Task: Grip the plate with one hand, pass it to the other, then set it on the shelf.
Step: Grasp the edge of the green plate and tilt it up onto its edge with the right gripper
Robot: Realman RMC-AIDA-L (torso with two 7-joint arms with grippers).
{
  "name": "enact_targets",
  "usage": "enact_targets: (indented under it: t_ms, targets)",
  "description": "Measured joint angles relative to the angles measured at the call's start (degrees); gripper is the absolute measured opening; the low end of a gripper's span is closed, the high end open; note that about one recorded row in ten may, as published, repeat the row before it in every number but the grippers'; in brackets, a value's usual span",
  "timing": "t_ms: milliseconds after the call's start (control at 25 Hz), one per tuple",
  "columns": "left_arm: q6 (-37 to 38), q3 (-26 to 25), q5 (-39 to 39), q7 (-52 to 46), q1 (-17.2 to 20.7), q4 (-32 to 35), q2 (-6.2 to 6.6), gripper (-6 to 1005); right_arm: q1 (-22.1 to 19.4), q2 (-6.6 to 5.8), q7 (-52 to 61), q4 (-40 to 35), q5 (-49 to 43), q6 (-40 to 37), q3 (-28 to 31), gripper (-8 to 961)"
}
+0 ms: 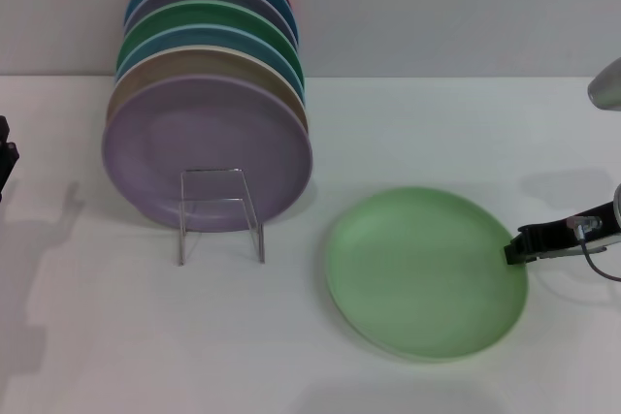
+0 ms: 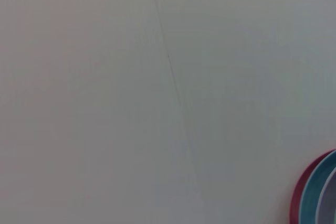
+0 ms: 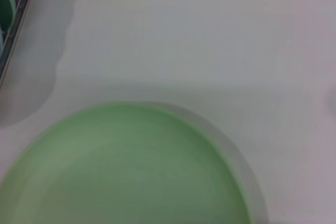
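The pale mint-green plate [image 1: 425,273] lies on the white table, right of centre; it also fills the lower part of the right wrist view [image 3: 126,169]. My right gripper [image 1: 516,250] comes in from the right edge, and its black tip is at the plate's right rim. The clear wire shelf [image 1: 221,215] stands left of the plate, its small looped front bare. Only a black sliver of my left gripper [image 1: 6,157] shows at the far left edge, well away from the plate.
Several coloured plates [image 1: 209,94] stand upright in a row behind the shelf's front, a lilac plate [image 1: 208,150] foremost. The left wrist view holds white surface and the red and blue plate rims [image 2: 315,195]. A wall rises behind the table.
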Motion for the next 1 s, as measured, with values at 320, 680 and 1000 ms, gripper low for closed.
enact_targets:
  t_ms: [320, 680, 1000]
  targets:
    - [0.0, 0.0, 0.0, 0.0, -0.1, 0.0, 0.00, 844, 0.0, -0.04, -1.0, 0.1, -0.1, -0.2, -0.7, 64]
    - [0.0, 0.0, 0.0, 1.8, -0.1, -0.2, -0.11, 843, -0.8, 0.00, -2.1, 2.1, 0.3, -0.7, 0.3, 14]
    - [0.4, 0.0, 0.0, 2.1, 0.0, -1.2, -0.18, 843, -1.9, 0.13, -2.9, 6.1, 0.4, -2.4, -2.1, 15]
